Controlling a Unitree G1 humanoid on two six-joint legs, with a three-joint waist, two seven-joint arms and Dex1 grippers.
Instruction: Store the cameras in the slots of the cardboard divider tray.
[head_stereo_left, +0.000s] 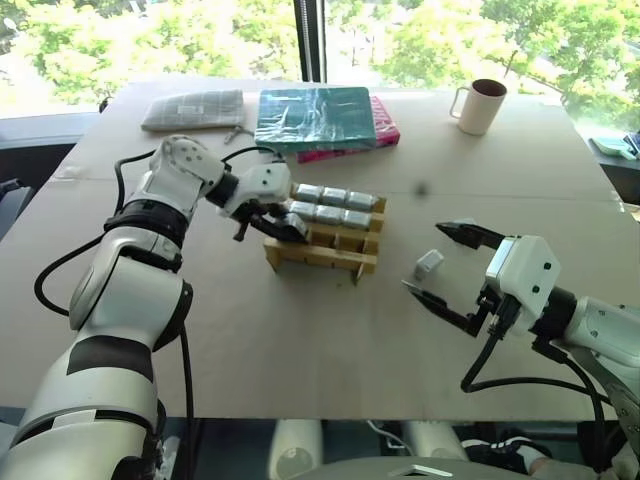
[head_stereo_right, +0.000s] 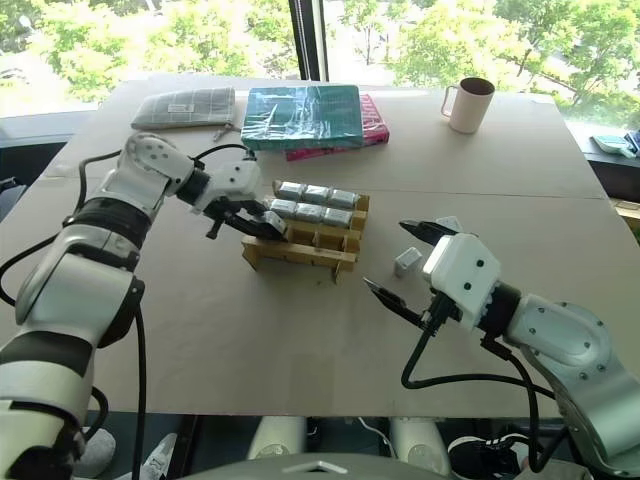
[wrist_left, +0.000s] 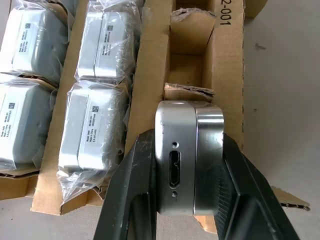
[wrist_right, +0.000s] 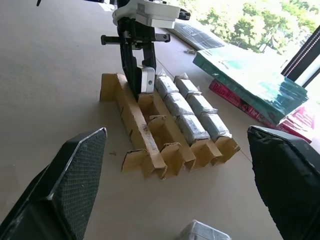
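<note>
**Left gripper holding a camera right over the front row**

The cardboard divider tray (head_stereo_left: 322, 248) sits mid-table. Its two back rows are full: six cameras (head_stereo_left: 335, 205) in clear plastic wrap, three per row. The front row looks empty.

The left gripper (head_stereo_left: 283, 225) has its two black fingers clamped on a bare silver camera (wrist_left: 188, 157), port side facing the wrist view. It hangs just above the leftmost front slot, at the tray's left end; can't tell if it's touching the cardboard.

The right gripper (head_stereo_left: 440, 263) is off to the right of the tray with its fingers spread wide, holding nothing. One more wrapped camera (head_stereo_left: 428, 264) lies on the table between those fingers, near the tray's right end.

Further back: a teal plastic-wrapped book (head_stereo_left: 315, 116) on top of a pink one, a grey checked pouch (head_stereo_left: 193, 109) and a mug (head_stereo_left: 479, 105).
</note>
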